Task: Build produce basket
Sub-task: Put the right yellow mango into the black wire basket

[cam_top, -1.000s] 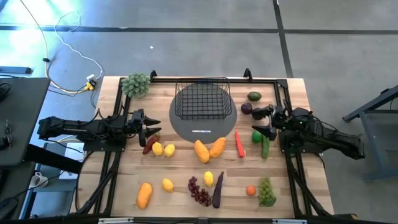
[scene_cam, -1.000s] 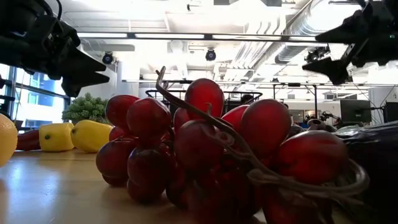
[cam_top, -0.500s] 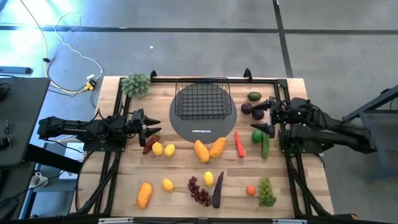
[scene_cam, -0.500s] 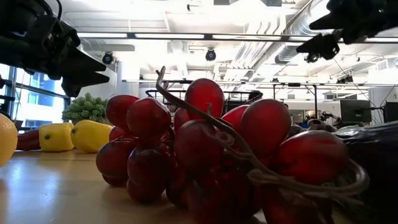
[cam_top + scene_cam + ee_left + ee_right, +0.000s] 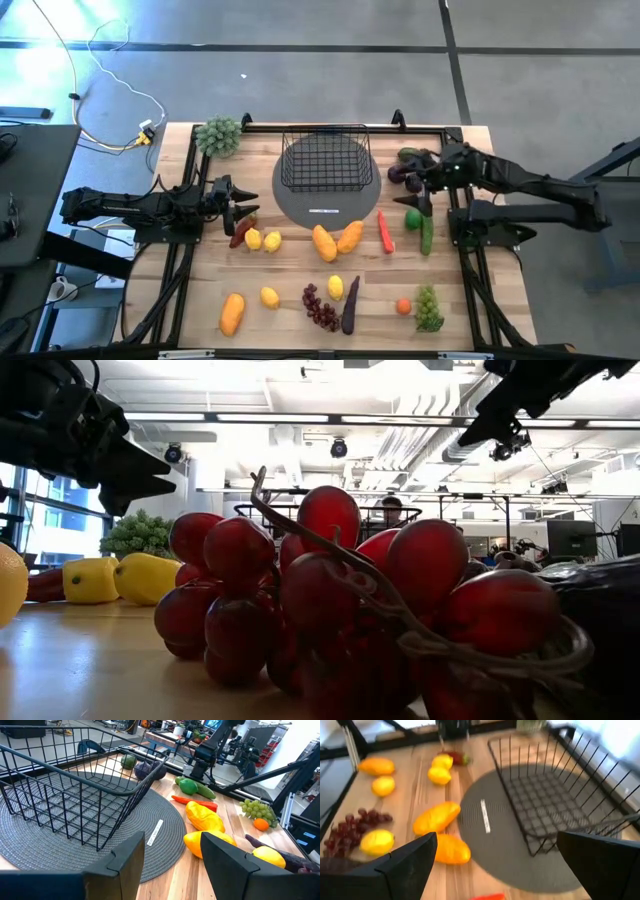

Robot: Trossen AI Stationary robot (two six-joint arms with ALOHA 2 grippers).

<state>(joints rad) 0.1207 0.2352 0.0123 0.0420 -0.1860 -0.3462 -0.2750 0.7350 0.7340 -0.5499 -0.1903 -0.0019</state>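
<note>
Right tool (image 5: 419,186) wide open, empty, above purple produce (image 5: 398,174) beside basket (image 5: 325,158); left tool (image 5: 243,203) part open, seemingly empty.

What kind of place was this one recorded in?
Probably a robotics lab or workshop: bare ducts run under an open ceiling, other workstations with monitors stand behind, and the wooden table sits on a concrete floor with loose cables.

You won't find any readable text here; the only label on the round grey mat is a small white strip (image 5: 324,211), and its print is too small to make out from above; your left wrist view shows the same strip (image 5: 154,832) at an angle, still illegible.
</note>
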